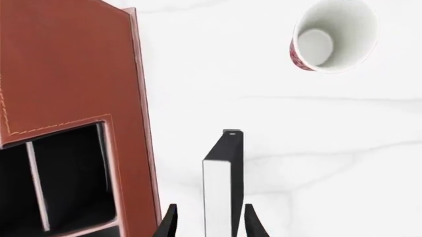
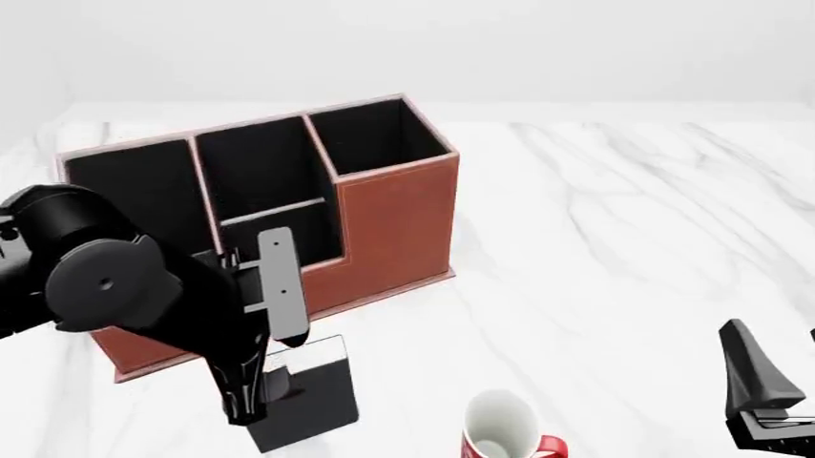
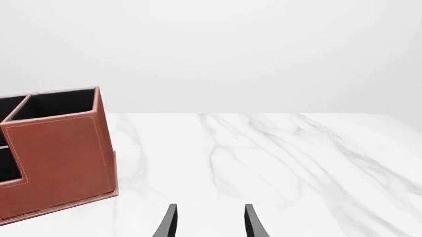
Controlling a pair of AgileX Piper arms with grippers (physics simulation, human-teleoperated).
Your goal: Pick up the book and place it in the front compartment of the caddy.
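Observation:
The black book (image 2: 312, 396) stands upright just in front of the red-brown caddy (image 2: 395, 219). My left gripper (image 2: 248, 405) points down over it. In the left wrist view the book's white page edge (image 1: 218, 197) sits between my left gripper's (image 1: 211, 210) fingers. The jaws are wide apart, with a gap showing on one side. The caddy (image 1: 66, 64) is beside the book. The front compartment (image 2: 261, 172) is the middle cell in front of the low partition, and it holds nothing. My right gripper (image 2: 780, 382) is open and empty at the near right, also shown in its wrist view (image 3: 211, 217).
A red-and-white mug (image 2: 503, 429) stands upright on the white marble table (image 2: 612, 239), near the book's right; it also shows in the left wrist view (image 1: 333, 37). The caddy's end wall (image 3: 59, 153) shows in the right wrist view.

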